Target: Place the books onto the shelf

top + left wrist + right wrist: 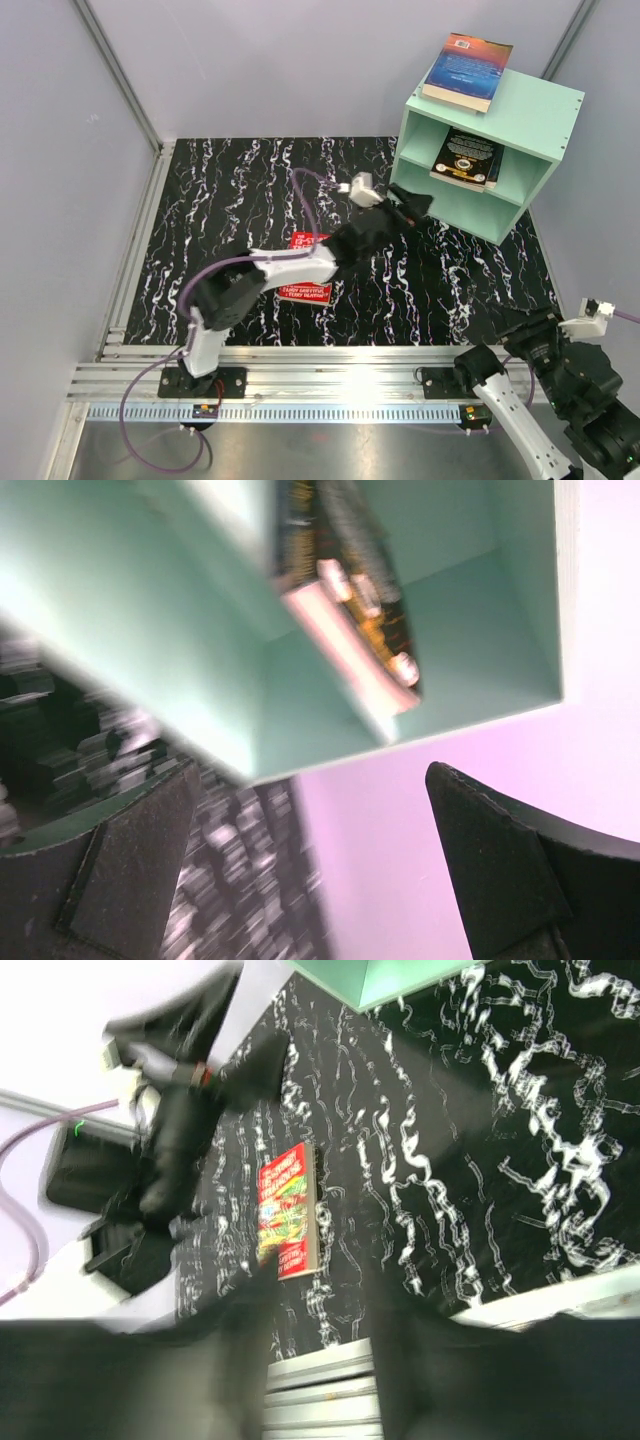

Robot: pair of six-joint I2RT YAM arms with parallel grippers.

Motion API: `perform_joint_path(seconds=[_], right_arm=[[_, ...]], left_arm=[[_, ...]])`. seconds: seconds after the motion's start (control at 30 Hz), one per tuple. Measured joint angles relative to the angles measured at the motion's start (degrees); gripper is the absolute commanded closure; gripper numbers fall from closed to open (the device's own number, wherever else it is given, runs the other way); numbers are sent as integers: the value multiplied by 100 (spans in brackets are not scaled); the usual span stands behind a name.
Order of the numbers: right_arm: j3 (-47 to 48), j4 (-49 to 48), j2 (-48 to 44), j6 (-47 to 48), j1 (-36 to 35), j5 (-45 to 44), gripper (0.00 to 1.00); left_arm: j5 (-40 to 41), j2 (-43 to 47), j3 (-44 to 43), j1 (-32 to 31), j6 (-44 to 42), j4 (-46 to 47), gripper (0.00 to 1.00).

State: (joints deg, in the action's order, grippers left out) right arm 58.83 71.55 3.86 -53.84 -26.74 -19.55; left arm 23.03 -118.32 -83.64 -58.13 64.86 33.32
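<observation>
The mint-green shelf stands at the back right of the table. A blue-orange book lies flat on its top. A black book with gold print lies inside the open compartment, and it also shows in the left wrist view as the black book in the shelf. My left gripper hovers just in front of the shelf, open and empty, with its fingers wide apart. A red book lies flat on the table, partly under the left arm. My right gripper is raised at the near right, blurred, its fingers apart around nothing.
The table top is black with white marbling. Metal rails run along the near edge, by the arm bases. Grey walls close in the left, back and right. The red book and the left arm show in the right wrist view.
</observation>
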Motion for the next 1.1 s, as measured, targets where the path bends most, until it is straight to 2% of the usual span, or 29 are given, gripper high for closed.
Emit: perform_joint_path(seconds=[0.03,0.07,0.1,0.2,0.27,0.43,0.63,0.7,0.83,0.93,1.1], right_arm=[[-35,-66,22,7,-2,-9,82],[-63,-142,50,26,-7,2,98],[-94,-229,125,57,-13,0,100],[-273,-680,560,87,-17,0,100],[-444,-1075,1008,138,-22,11,100],[-909,-2468,2546,321,-26,-4,100],[-632,-4057,4682,684,11,-260,100],[-426,-4494,5438,813,164,-238,100],[-74,-5101,6548,892,1001,-35,100],[83,-5377,7007,931,1414,-37,100],[352,-5674,7361,997,1443,-221,100]], left_arm=[[24,372,507,13,-81,15,1],[52,654,857,26,-142,24,6],[66,1075,1377,37,-278,114,9],[168,2155,2470,68,-634,103,17],[236,2813,2997,74,-822,-9,18],[330,4422,4087,74,-1150,-483,12],[584,5995,5239,72,-1274,-1399,7],[686,6474,5523,70,-1290,-1751,7],[874,7298,5904,72,-1281,-2277,7],[1029,7882,6194,72,-1276,-2544,6],[1213,8260,6443,72,-1283,-2809,6]])
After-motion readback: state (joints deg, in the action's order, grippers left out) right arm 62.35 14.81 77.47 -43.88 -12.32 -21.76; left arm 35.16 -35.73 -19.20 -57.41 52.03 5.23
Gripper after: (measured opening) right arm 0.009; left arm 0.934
